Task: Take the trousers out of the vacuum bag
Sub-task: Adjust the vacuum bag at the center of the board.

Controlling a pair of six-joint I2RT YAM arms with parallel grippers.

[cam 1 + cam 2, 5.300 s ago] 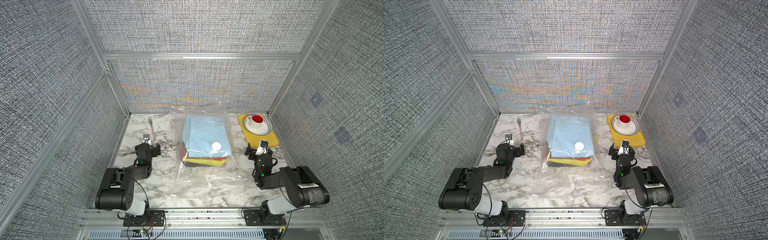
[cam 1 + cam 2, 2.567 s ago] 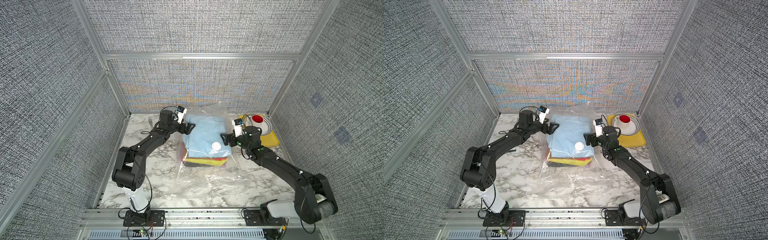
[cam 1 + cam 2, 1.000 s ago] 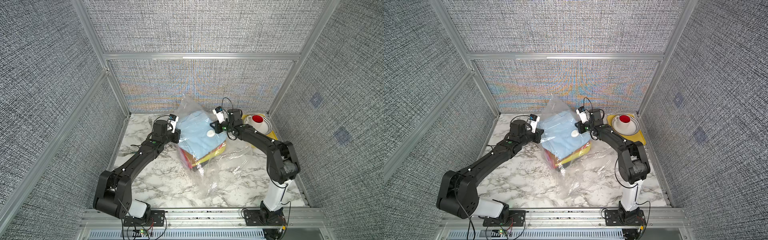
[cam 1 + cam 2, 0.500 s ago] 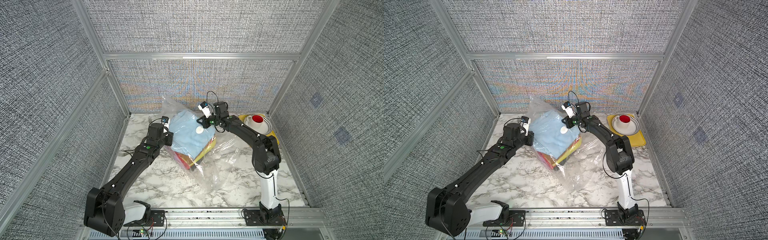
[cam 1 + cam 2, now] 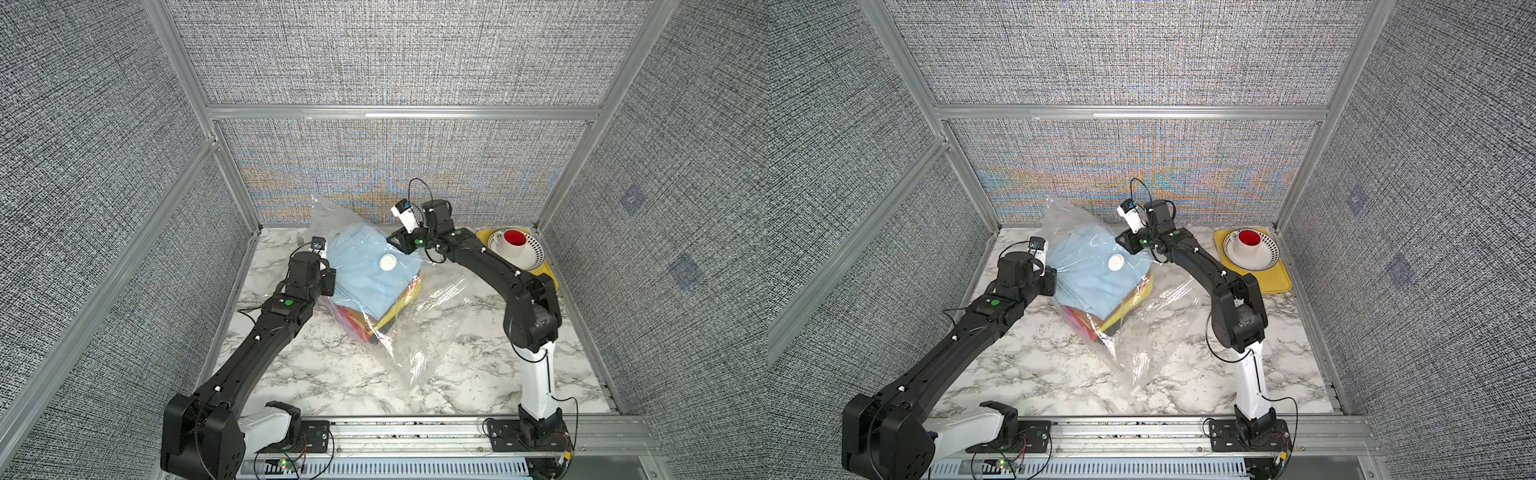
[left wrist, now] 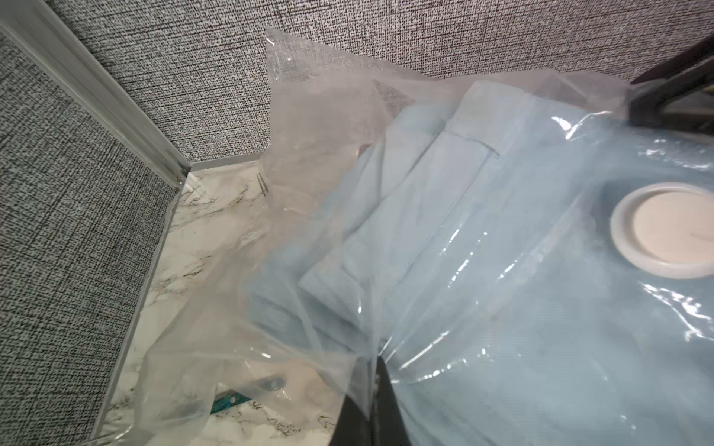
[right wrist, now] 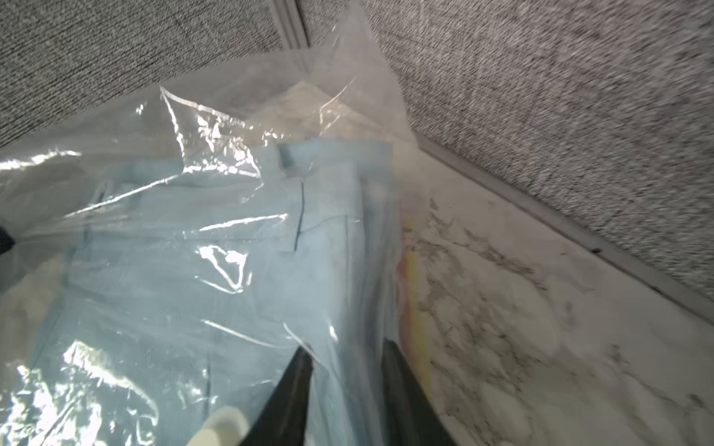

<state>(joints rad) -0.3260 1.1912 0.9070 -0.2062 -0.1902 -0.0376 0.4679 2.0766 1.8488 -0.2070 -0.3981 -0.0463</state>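
my left pincer (image 6: pixel 371 380) pinches the bag (image 5: pixel 419 332) at the left of the trousers (image 5: pixel 365 276). my right pincer (image 7: pixel 345 347), jaws parted, sits at their far right. the stack lies bagged between both, running far-left to near-right.

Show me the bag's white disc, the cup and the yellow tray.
white disc (image 5: pixel 388 262): a top view, its centre.
cup (image 5: pixel 516 237): a top view, its red inside.
yellow tray (image 5: pixel 1273 282): a top view, bare front corner.
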